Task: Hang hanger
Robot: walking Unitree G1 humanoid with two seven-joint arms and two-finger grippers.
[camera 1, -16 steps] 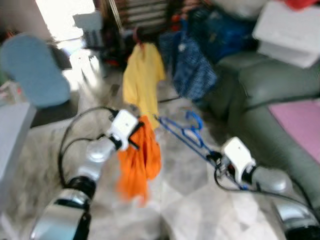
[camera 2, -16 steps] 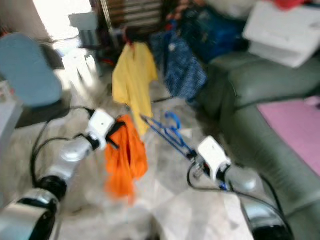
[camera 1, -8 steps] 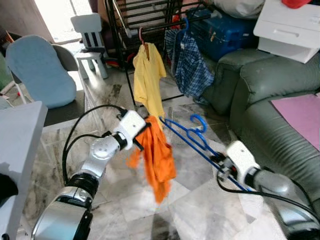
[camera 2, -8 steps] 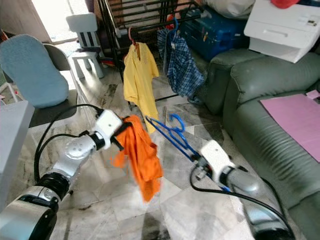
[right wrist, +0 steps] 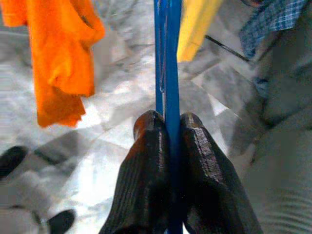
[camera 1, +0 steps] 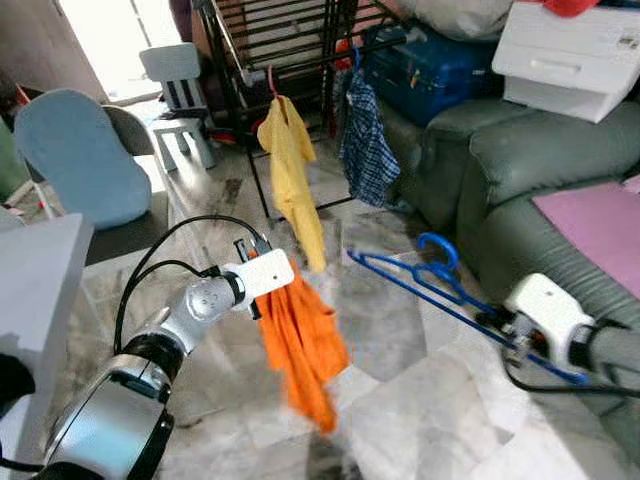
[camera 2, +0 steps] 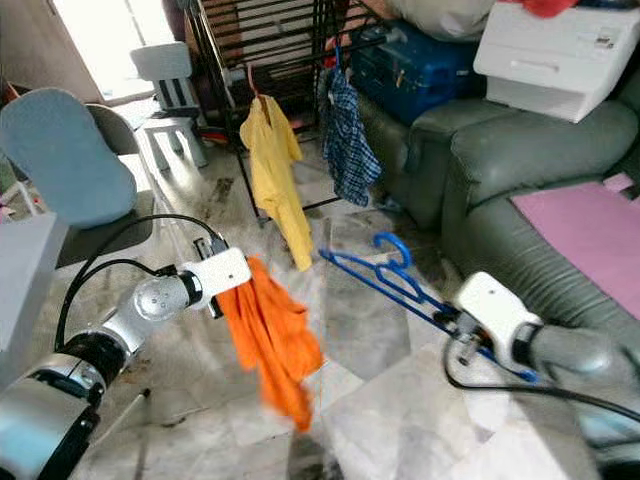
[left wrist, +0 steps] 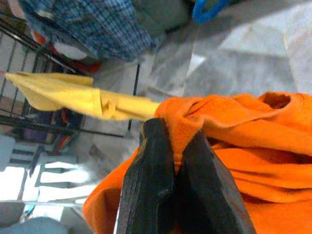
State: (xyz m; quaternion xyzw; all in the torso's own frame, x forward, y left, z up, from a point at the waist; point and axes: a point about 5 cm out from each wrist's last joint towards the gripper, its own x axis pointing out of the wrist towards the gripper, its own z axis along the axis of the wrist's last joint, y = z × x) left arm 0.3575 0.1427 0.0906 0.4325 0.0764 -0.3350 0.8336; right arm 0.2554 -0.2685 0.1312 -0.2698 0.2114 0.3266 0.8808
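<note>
Hanger (camera 1: 430, 285) above marble floor (camera 1: 400, 420)

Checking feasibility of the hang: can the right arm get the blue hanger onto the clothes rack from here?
Probably not yet: the right gripper, shut on the blue hanger, sits low and well short of the rack.

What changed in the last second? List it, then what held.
The orange shirt and blue hanger have drawn apart; earlier the hanger's tip sat at the shirt. The whole view shifted too, so the camera moved. Unchanged: left gripper clamps the shirt, right gripper clamps the hanger.
</note>
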